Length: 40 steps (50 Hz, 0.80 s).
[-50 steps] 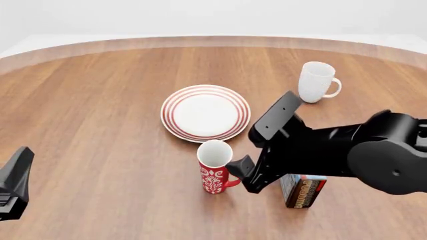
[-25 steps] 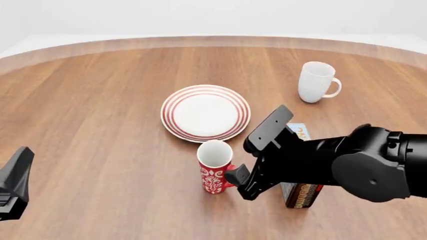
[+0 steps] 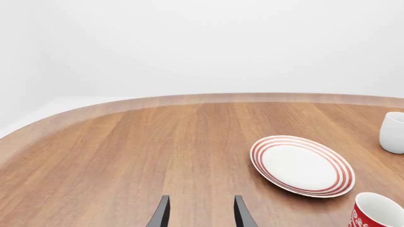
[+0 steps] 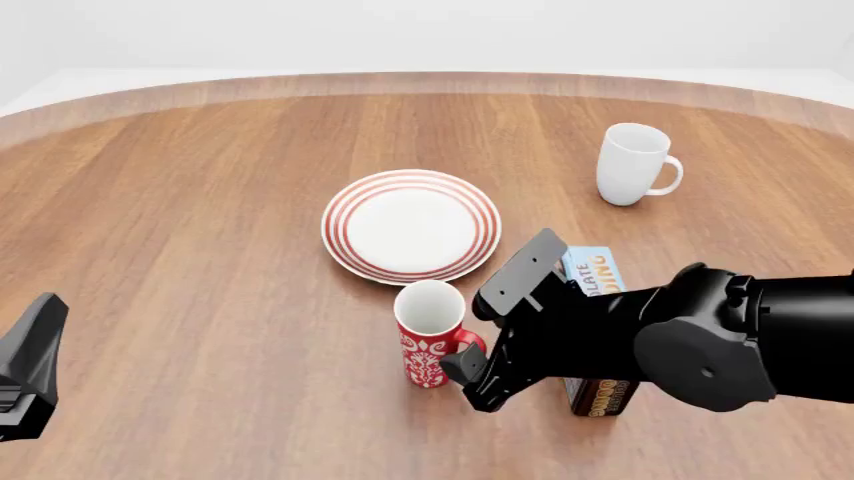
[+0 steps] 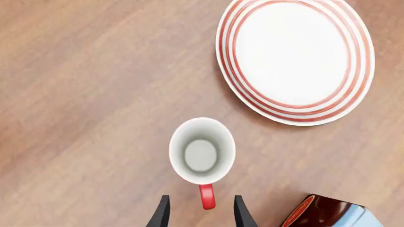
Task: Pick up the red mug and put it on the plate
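The red mug stands upright on the table just in front of the plate, its handle turned toward my right arm. In the right wrist view I look straight down into the mug. My right gripper is open, one finger on each side of the red handle, not closed on it. The plate is bare. In the front view the right gripper is close beside the mug's right side. My left gripper is open and empty, far left, with the plate ahead of it.
A plain white mug stands at the back right, also in the left wrist view. A dark box with a blue top stands under my right arm, right of the red mug, and shows in the right wrist view.
My right arm has come down and nearer, bringing its open gripper lower beside the red mug's handle. The mug, plate and left arm have not moved.
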Available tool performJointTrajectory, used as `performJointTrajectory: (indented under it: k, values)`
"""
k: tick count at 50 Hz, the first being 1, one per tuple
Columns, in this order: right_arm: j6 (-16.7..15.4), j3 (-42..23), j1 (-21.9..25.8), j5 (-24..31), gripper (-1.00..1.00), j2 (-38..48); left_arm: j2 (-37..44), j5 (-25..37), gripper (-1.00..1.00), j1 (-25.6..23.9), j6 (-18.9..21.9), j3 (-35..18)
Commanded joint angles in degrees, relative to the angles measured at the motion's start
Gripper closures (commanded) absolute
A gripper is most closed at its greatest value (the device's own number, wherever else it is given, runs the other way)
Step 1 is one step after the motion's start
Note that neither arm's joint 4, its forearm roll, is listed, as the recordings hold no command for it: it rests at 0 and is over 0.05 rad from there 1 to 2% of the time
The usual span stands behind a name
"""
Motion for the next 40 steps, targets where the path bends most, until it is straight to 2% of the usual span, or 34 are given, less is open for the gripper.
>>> performJointTrajectory:
  k: [1, 19, 40]
  values:
    - [0.3, -0.2, 0.3, -1.0, -1.0, 1.8, 0.0, 0.0, -1.0, 0.0, 0.0, 0.0]
    - [1.9, 1.9, 0.8, -3.6, -1.0, 4.1, 0.0, 0.0, -1.0, 0.0, 0.0, 0.0]
    - [2.3, 2.0, 1.0, -4.8, -1.0, 5.5, 0.0, 0.0, -1.0, 0.0, 0.0, 0.0]
